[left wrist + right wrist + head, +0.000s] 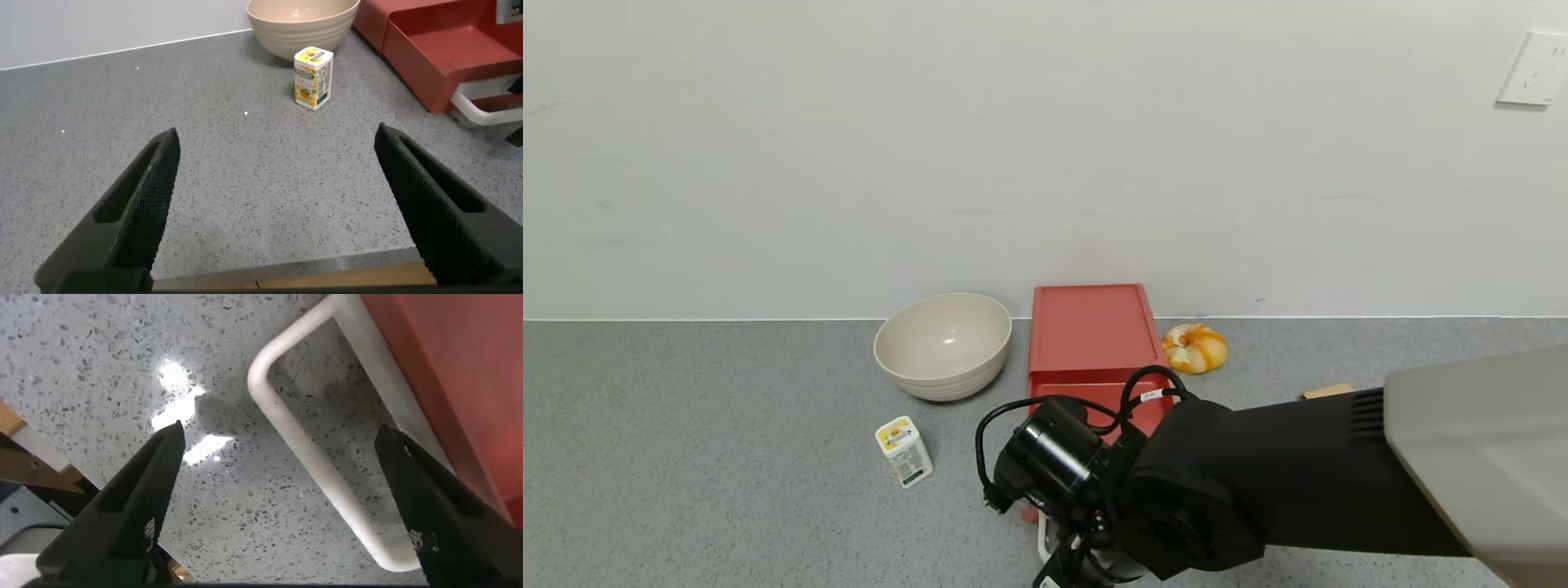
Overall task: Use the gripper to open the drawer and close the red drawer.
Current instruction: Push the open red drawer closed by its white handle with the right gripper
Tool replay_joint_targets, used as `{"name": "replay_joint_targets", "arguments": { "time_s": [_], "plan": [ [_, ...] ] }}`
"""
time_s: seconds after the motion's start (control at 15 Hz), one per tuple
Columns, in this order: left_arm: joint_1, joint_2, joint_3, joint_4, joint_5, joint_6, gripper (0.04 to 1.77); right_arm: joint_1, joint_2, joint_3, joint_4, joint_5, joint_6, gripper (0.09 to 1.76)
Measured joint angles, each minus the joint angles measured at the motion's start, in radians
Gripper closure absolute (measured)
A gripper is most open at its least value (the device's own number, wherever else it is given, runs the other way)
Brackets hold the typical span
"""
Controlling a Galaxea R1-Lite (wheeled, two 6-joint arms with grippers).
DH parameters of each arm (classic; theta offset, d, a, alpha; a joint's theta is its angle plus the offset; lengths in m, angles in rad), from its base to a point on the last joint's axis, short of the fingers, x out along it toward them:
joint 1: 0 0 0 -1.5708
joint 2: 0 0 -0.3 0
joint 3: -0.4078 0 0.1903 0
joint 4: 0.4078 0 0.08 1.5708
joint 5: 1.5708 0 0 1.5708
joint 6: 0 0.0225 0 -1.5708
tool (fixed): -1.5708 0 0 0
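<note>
right claw (278, 506) open over handle (319, 457), 1 drawer (1090, 335), 1 bowl (943, 345)

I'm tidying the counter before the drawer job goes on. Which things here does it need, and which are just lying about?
Needed:
red drawer, its tray pulled out
white handle
right tool, open over the handle

Lying about:
beige bowl
small yellow-and-white carton
orange thing beside the drawer
left tool, open, idle above the counter

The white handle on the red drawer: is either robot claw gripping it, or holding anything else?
No. The right gripper hangs open over the white handle of the drawer, fingers not touching it. The left gripper is open over bare counter, holding nothing.
</note>
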Motion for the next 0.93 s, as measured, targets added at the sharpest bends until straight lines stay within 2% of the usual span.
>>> {"name": "replay_joint_targets", "arguments": {
  "time_s": [0.93],
  "plan": [
    [0.000, 0.000, 0.000, 0.000, 0.000, 0.000, 0.09, -0.069, 0.027, -0.066, -0.004, 0.001, -0.147, 0.14]
  ]
}}
